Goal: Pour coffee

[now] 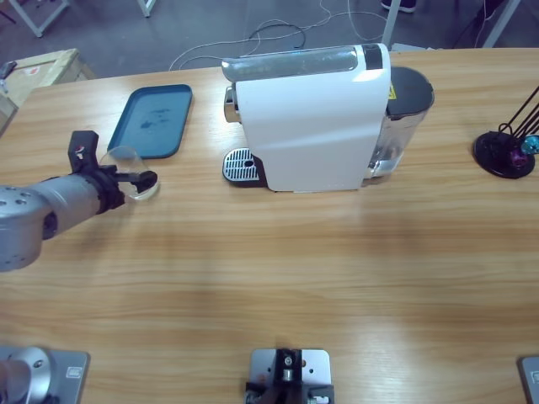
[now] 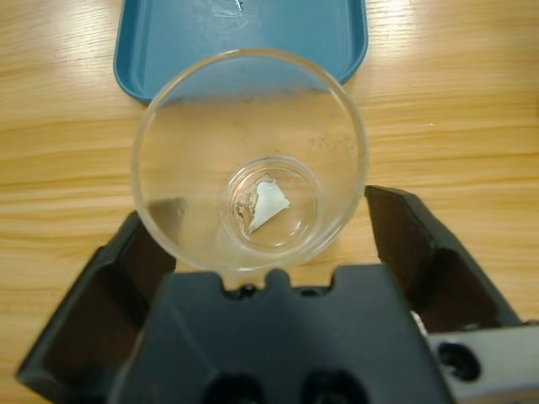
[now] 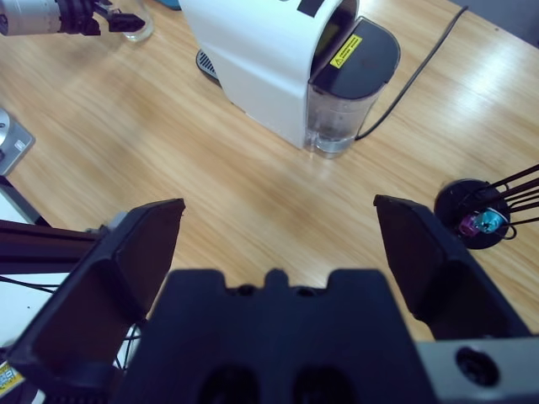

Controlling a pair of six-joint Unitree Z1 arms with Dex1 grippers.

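Glass cup [image 2: 249,160] — clear, empty but for a pale scrap or mark at its base — stands on the bare wood just beside the near edge of the blue tray [image 2: 241,38], not on it. The left gripper [image 2: 253,252] has its two black jaws spread to either side of the cup; in the left wrist view a gap shows between the right-hand jaw and the glass wall, so the grip looks unclosed, the cup bracketed rather than clamped. In the high view the same cup [image 1: 128,168] sits at the tip of the left gripper [image 1: 139,178], with the tray [image 1: 156,119] behind it.

The relation that matters: the white capsule coffee machine [image 1: 316,118] stands well apart from the cup, further along the table in the direction the arm points, and its drip grille [image 1: 239,165] under the spout faces the cup's side. The cup is upright, mouth up. The left arm is by far the nearer, so I judge that it should close on the cup and carry it across to the grille.

The right gripper [image 3: 278,252] hangs high over the table's other end with jaws wide apart, holding nothing; below it lie the machine's water tank [image 3: 345,101] and a black wire stand [image 3: 488,215].
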